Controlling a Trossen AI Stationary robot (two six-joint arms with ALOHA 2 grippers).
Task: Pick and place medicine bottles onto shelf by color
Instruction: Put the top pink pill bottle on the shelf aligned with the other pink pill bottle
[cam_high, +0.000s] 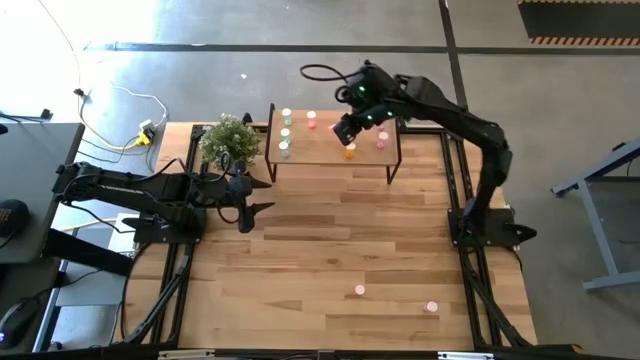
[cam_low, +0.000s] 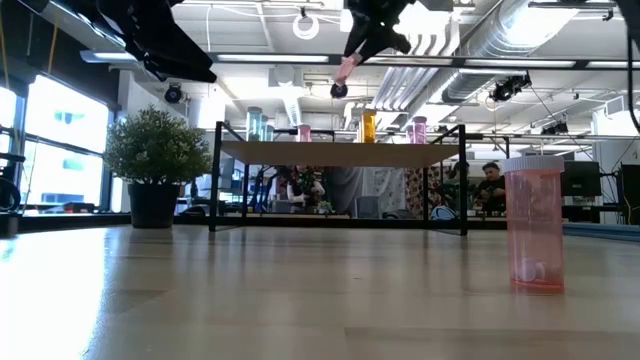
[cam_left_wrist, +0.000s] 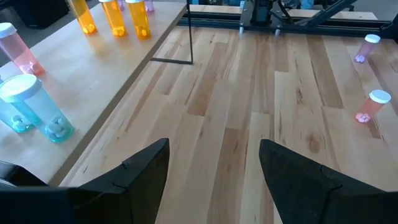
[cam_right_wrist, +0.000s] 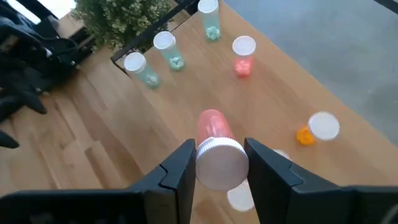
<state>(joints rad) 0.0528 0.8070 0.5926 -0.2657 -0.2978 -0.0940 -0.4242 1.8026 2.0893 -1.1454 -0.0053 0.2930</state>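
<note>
Currently clamped in right gripper (cam_right_wrist: 217, 163) above shelf (cam_high: 325, 155): pink bottle (cam_right_wrist: 214, 146), long axis tilted, white ribbed cap toward wrist camera, translucent body toward the light wood top. Standing upright on that top: green bottles (cam_high: 285, 133) along the plant-side edge, orange bottles (cam_high: 349, 152), pink ones. Left gripper (cam_high: 255, 195) spread, empty, over bare slatted table (cam_high: 320, 250) beside potted plant (cam_high: 229, 139). Two loose pink bottles (cam_high: 395, 298) upright near the table's front edge

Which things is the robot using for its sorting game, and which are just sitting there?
For the job:
- pink bottle in the right claw
- shelf
- bottles on the shelf
- two pink bottles left on the table

Just there:
- potted plant
- yellow cable
</note>
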